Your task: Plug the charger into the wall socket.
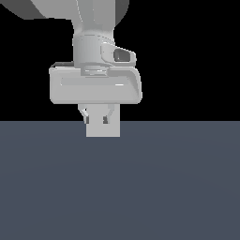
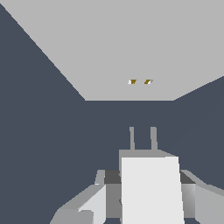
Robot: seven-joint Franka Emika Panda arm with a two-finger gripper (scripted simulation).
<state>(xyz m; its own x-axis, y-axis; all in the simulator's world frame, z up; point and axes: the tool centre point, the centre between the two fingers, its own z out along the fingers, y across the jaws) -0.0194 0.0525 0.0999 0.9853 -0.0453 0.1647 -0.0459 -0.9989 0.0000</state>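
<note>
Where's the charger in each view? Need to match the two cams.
Exterior view: charger sits left of picture centre, between the gripper fingers, against the pale wall socket.
Wrist view: charger fills the near foreground, its two prongs pointing toward the wall socket.
Shared landmark: the gripper fingers flanking the charger.

A flat, matte slate-blue floor [image 1: 178, 187] filled the lower half of the exterior view, from nine o'clock across to three o'clock and down to six. It bore no markings or texture. Above its straight horizon lay plain black background [image 1: 197, 56]. In the wrist view the same slate-blue surface [image 2: 39, 131] showed.
</note>
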